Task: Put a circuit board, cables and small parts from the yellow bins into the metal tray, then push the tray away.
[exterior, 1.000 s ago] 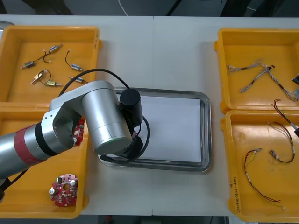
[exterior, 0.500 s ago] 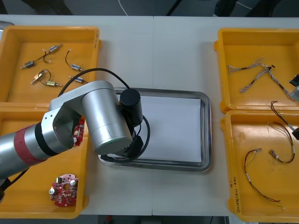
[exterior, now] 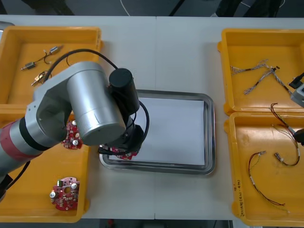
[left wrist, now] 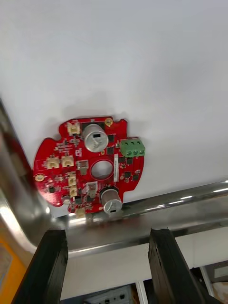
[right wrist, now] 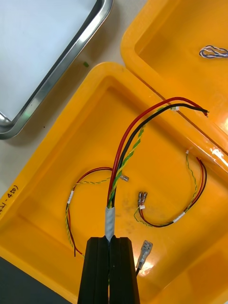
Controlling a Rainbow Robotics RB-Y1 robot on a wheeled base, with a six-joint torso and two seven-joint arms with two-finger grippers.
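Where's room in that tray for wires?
The metal tray is bare inside toward its far and right rims. Crowded: the near-left corner, where a circuit board lies under the open left gripper. The right gripper holds a cable.

Round red circuit board (left wrist: pixel 90 164) flat in corner of metal tray (left wrist: pixel 166 203)

The left gripper (left wrist: pixel 108 235) has risen and drawn back over the metal tray (exterior: pixel 209 137) — a red circuit board (left wrist: pixel 90 164) now lies uncovered in its near-left corner.
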